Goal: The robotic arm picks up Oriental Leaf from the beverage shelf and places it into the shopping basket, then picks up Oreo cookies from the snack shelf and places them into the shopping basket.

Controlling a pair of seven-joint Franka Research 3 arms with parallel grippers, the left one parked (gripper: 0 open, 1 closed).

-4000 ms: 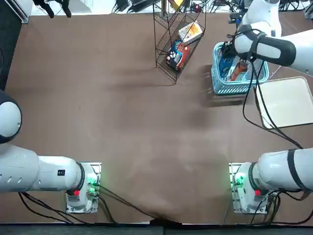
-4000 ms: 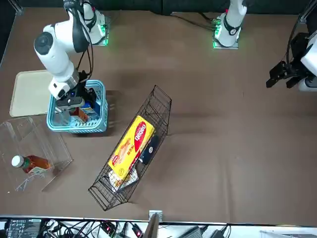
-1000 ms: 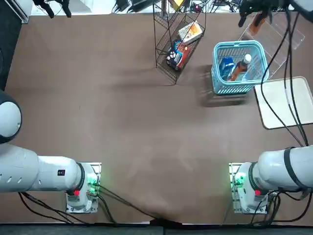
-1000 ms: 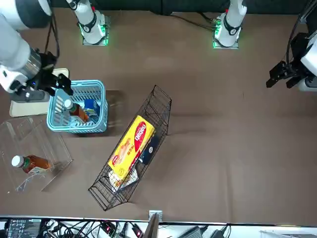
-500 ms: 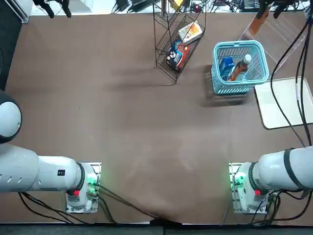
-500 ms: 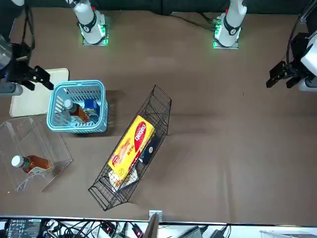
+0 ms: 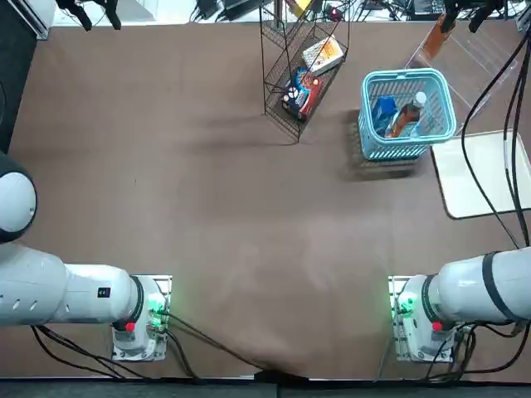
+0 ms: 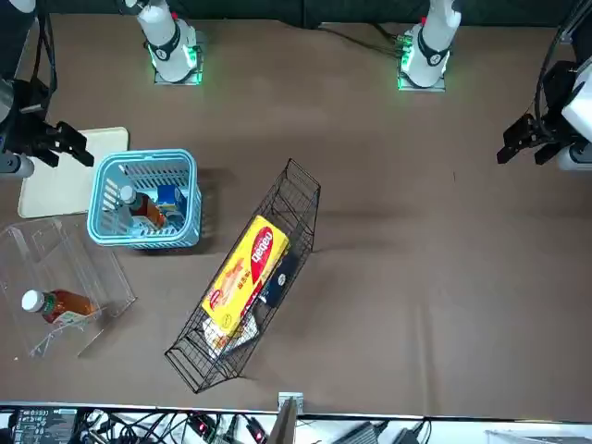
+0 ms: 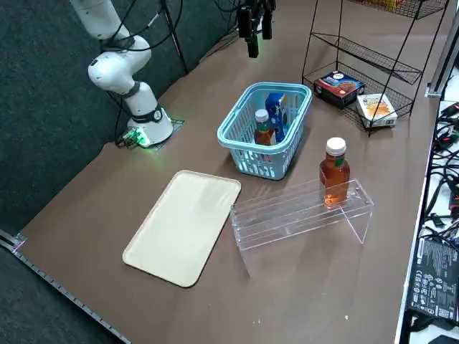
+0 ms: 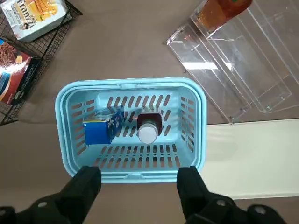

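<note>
Right wrist view: claw (image 10: 139, 173) spread, nothing between its fingers (image 10: 189, 184), shopping basket (image 10: 131, 174) beyond its tips, Oriental Leaf (image 10: 148, 128) and blue pack (image 10: 103, 126) inside, clear acrylic rack (image 10: 243, 60) farther off.

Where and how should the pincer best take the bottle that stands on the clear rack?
I would take the bottle by its amber body, just under the white cap, coming from above. It stands upright with the cap free above the rack, and its round sides suit two fingers. The right pincer is open, with nothing between its fingers.
</note>
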